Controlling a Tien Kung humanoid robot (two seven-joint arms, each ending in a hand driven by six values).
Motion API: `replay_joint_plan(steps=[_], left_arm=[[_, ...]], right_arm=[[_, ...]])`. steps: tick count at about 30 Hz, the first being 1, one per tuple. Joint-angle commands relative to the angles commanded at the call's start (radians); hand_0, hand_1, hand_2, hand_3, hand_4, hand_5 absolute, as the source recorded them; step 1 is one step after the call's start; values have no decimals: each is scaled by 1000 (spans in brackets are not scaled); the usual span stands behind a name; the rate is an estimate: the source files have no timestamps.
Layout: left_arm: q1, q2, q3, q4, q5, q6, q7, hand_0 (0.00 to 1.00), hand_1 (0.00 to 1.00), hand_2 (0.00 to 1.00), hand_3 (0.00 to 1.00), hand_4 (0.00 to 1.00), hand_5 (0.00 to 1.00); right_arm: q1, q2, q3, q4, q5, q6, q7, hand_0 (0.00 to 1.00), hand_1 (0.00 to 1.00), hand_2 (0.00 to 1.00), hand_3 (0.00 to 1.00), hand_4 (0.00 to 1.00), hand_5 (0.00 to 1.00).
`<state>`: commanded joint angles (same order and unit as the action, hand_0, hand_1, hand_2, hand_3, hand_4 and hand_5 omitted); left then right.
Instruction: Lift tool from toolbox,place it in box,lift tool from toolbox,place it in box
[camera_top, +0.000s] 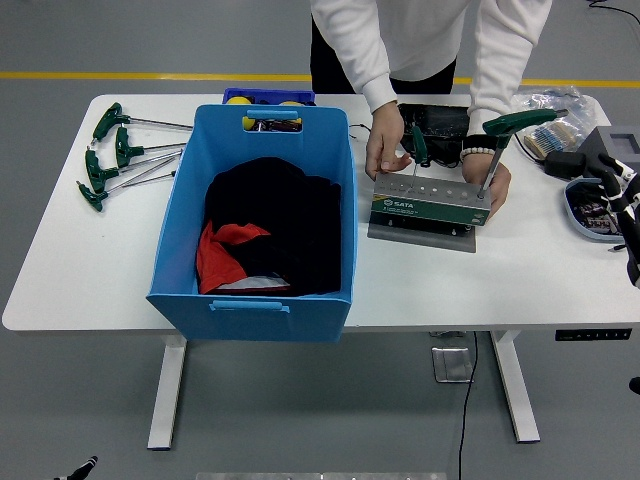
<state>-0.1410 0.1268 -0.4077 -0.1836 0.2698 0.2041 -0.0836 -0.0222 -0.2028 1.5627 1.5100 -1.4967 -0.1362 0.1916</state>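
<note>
The person (430, 40) wears a white long-sleeved top and dark trousers.

tool stand (425, 208) | front label, green | white print reads "SATA"

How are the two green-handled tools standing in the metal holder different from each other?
The right T-handle wrench is bigger, with a longer handle and shaft; the left T-handle wrench is smaller. The right one leans and stands in the end hole of the tool holder; the left one stands nearly upright, further left. The person's hand rests beside the left one; the other hand sits behind the right one. Both have green handles and metal shafts.
</note>
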Motion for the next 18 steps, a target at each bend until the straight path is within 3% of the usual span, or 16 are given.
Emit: replay_joint_plan(steps=[4,5,10,12,15,18], left_arm=[[3,0,7,-1,-7,2,-1,775,850,837,765,743,657],[4,-1,8,-1,-9,3,-1,777,851,837,762,742,655],[7,-2,33,-3,-38,5,-4,777,851,837,762,742,655],[8,-3,39,-4,-45,7,-4,778,850,836,762,743,653],[10,-2,53,-6,-58,7,-5,778,850,836,762,743,653],[12,-3,67,-7,-75,10,-9,780,850,834,762,743,651]], right_arm=[[36,-60,-35,26,-151,-39,0,823,810,875,917,998,891],[53,-85,-51,29,-196,-47,-1,871,847,910,947,998,782],[150,-196,-148,11,-386,-78,0,871,847,910,947,998,782],[199,-237,-192,-6,-448,-92,10,926,890,944,993,998,738],[264,-279,-251,-29,-543,-109,16,926,890,944,993,998,738],[319,-302,-306,-52,-563,-108,5,952,913,947,998,998,711]])
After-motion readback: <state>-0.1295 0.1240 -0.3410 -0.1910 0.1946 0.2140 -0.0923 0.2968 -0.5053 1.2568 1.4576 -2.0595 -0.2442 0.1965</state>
